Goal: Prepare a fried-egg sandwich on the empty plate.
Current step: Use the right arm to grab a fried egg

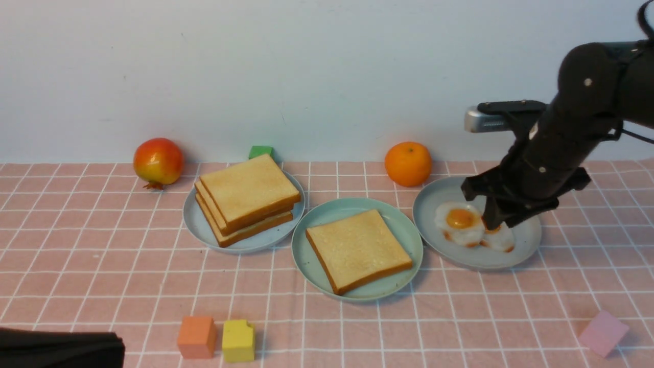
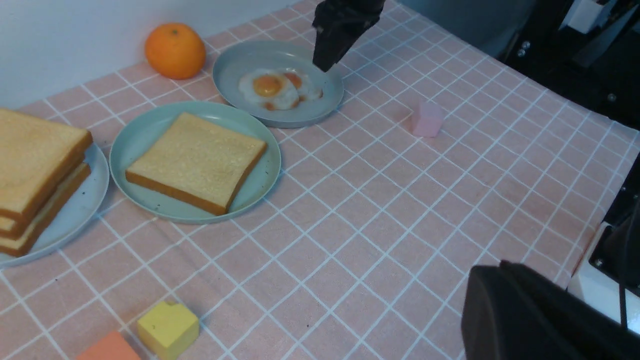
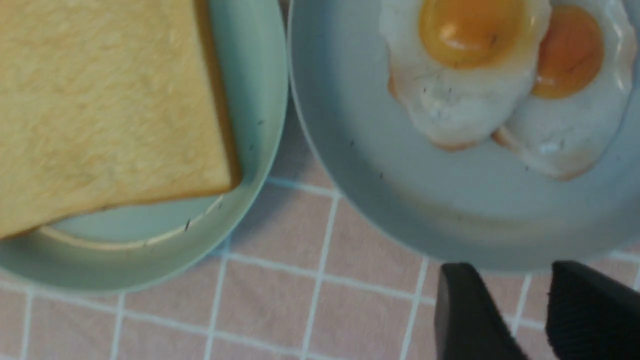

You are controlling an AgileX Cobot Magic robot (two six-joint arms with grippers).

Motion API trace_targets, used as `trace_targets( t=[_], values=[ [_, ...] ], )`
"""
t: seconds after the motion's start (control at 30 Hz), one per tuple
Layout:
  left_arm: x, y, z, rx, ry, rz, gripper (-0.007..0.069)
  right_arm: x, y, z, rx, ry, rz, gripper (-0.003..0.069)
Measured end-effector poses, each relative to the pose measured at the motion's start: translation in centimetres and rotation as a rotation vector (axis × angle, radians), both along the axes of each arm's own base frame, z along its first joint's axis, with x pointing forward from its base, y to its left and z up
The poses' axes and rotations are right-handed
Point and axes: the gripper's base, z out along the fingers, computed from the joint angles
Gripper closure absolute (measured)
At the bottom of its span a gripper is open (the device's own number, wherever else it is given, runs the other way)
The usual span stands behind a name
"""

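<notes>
The mint-green plate (image 1: 403, 230) stands mid-table with one toast slice (image 1: 357, 249) lying on it, also seen in the left wrist view (image 2: 197, 160) and the right wrist view (image 3: 100, 105). No assembled sandwich shows. Two overlapping fried eggs (image 1: 460, 222) lie on the grey-blue plate (image 1: 526, 240) to the right. My right gripper (image 1: 493, 222) hangs just over that plate beside the eggs, open, with nothing between its fingers (image 3: 457, 300). My left gripper (image 2: 500, 267) hangs high over the table's near left corner, shut and empty.
A pile of toast slices (image 1: 248, 197) fills the left grey-blue plate (image 1: 196, 225). A red fruit (image 1: 158, 161), a green cube (image 1: 260, 151) and an orange (image 1: 407, 163) stand at the back. Orange (image 1: 196, 336), yellow (image 1: 238, 340) and pink (image 1: 603, 332) cubes sit near the front edge.
</notes>
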Motion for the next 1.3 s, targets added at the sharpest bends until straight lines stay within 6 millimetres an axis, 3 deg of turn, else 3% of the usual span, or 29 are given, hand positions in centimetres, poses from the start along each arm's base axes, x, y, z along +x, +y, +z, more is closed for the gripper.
trace_targets(
  t=[0.23,0.4,0.9,1.13,1.3],
  values=[
    [1.6,-1.5,-0.8,0.043,0.079,0.002,0.0613,4.7,0.8,-3.8,-0.012,0.004,-0.006,0.0118],
    [2.1,-2.0,-1.0,0.054,0.095,0.004,0.0613,7.1,1.0,-5.8,-0.037,0.004,-0.052,0.0068],
    [2.3,-2.0,-0.9,0.046,0.070,0.012,0.0613,8.4,1.1,-7.2,-0.081,-0.002,-0.080,0.0068],
    [2.3,-2.0,-0.9,0.058,0.052,0.005,0.0613,8.4,1.1,-6.8,-0.075,-0.006,-0.094,0.0068],
    [2.3,-2.0,-0.9,0.059,0.050,0.005,0.0613,7.9,1.1,-5.3,-0.055,0.001,-0.117,0.0069]
  ],
)
